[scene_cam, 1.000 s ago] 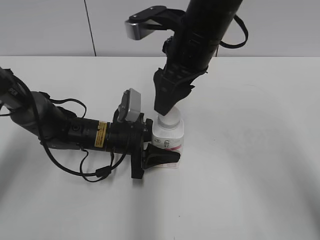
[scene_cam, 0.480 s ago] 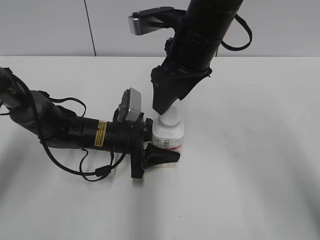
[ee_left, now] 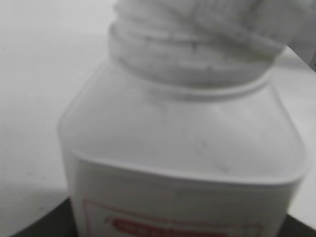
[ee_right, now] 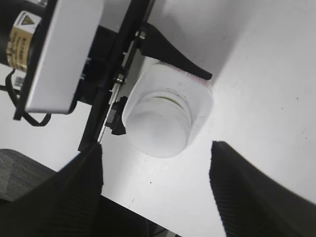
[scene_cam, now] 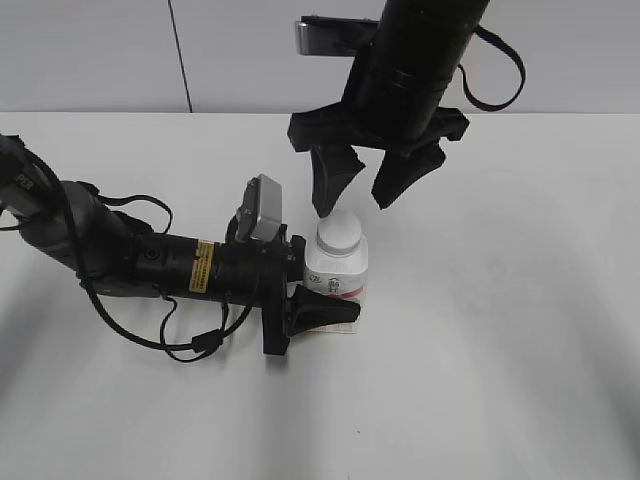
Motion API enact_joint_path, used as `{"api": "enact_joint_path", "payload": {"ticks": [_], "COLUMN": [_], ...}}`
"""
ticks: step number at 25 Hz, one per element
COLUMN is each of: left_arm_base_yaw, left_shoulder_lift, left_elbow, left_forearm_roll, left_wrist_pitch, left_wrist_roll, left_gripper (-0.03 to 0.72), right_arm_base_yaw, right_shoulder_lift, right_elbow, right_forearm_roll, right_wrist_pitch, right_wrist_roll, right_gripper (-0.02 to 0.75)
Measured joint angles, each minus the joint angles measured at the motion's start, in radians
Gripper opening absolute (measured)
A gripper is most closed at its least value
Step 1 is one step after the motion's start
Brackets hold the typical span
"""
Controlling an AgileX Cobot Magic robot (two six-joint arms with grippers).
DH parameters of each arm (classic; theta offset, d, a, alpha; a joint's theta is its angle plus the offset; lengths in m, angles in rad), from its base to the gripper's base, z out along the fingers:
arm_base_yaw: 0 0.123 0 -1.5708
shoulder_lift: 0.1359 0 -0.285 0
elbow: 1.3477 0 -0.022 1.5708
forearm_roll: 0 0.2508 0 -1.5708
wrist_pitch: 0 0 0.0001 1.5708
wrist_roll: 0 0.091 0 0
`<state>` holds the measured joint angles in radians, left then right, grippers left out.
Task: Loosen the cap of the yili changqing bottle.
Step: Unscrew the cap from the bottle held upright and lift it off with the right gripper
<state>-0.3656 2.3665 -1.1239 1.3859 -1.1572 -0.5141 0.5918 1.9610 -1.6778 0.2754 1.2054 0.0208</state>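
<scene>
Since half a second ago the right pincer [scene_cam: 362, 190] has turned while staying wide open, and it now hangs just above the bottle at the centre of the exterior view, touching nothing. Below it the yili changqing bottle [scene_cam: 337, 268] stands upright on the white surface [scene_cam: 500, 330], its cap on the neck. From the left of the frame the left pincer [scene_cam: 318, 300] lies low along the surface and is clamped on the bottle's body, one black finger crossing the pink label; its wrist camera [scene_cam: 262, 210] sits just left of the cap. Looking straight down, the right wrist view shows the cap's flat top [ee_right: 160, 132] between the two parted fingers [ee_right: 247, 192]. Only the blurred left wrist view shows the ribbed cap side [ee_left: 207, 29] and the bottle's shoulder [ee_left: 182, 133] close up.
</scene>
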Motion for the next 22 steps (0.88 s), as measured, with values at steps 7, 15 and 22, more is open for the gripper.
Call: {"api": "enact_joint_path", "payload": {"ticks": [7,15,22], "left_arm_base_yaw": [0.0,0.0,0.0], "left_shoulder_lift": [0.0,0.0,0.0], "left_elbow": [0.0,0.0,0.0], "left_forearm_roll": [-0.025,-0.029,-0.029], "left_wrist_pitch": [0.002,0.002,0.003], "left_wrist_roll": [0.0,0.0,0.0], "left_gripper": [0.386,0.386,0.386], "right_arm_base_yaw": [0.0,0.0,0.0], "right_shoulder_lift": [0.018,0.019,0.026], "right_elbow": [0.0,0.0,0.0], "right_forearm_roll": [-0.008,-0.008,-0.018], "right_wrist_pitch": [-0.021,-0.082,-0.084], "right_wrist_roll": [0.106,0.122,0.141], "right_gripper": [0.533,0.533,0.533]}}
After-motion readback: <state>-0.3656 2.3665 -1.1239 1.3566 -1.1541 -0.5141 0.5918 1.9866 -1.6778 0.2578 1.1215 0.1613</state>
